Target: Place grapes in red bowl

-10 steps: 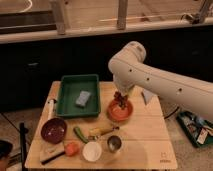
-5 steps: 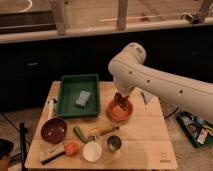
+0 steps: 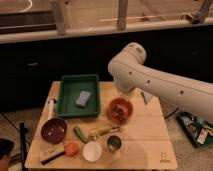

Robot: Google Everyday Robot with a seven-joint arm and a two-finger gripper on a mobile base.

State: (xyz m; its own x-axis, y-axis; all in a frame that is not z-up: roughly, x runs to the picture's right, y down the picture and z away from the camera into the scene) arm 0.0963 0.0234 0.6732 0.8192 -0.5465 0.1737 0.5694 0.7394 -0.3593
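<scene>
Pincer over red bowl on wooden table, dark room.

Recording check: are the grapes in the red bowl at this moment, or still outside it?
In. The dark grapes lie inside the red bowl, within its rim. The gripper sits directly above them, under the arm.

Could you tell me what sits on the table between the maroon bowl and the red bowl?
In the camera view, a green vegetable and a corn cob lie between the maroon bowl and the red bowl, over which the gripper hangs.
</scene>
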